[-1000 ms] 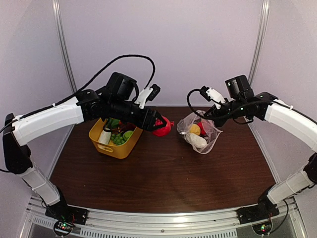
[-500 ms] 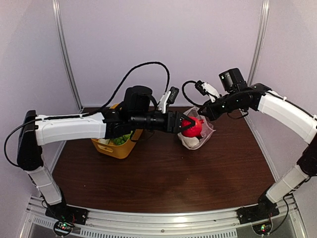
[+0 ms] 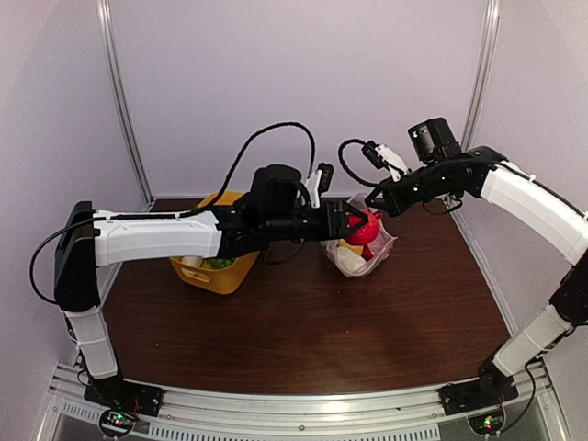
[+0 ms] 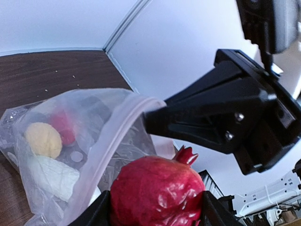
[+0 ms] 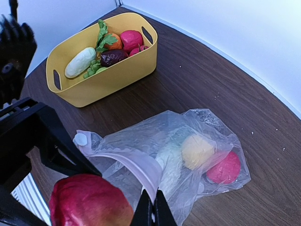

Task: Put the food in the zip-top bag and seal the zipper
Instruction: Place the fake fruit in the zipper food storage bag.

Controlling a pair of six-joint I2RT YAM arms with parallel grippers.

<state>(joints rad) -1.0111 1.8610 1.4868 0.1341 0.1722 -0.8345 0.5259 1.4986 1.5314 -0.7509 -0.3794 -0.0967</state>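
Note:
My left gripper (image 3: 354,223) is shut on a red pomegranate (image 4: 157,190) and holds it at the open mouth of the clear zip-top bag (image 5: 188,160); the fruit also shows in the right wrist view (image 5: 89,200). My right gripper (image 5: 153,209) is shut on the bag's zipper edge (image 5: 136,162) and holds it lifted. The bag (image 3: 367,248) holds a yellow piece (image 5: 198,150), a white piece (image 5: 171,162) and a pink piece (image 5: 225,168). More food, green, white, orange, pink and dark purple, lies in the yellow tub (image 5: 108,70).
The yellow tub (image 3: 216,274) stands on the brown table at the left, under my left arm. White walls close the back and sides. The two grippers are close together over the bag.
My left arm has carried the pomegranate right from beside the tub to the bag's mouth. My right gripper has lifted the bag's edge slightly up and back.

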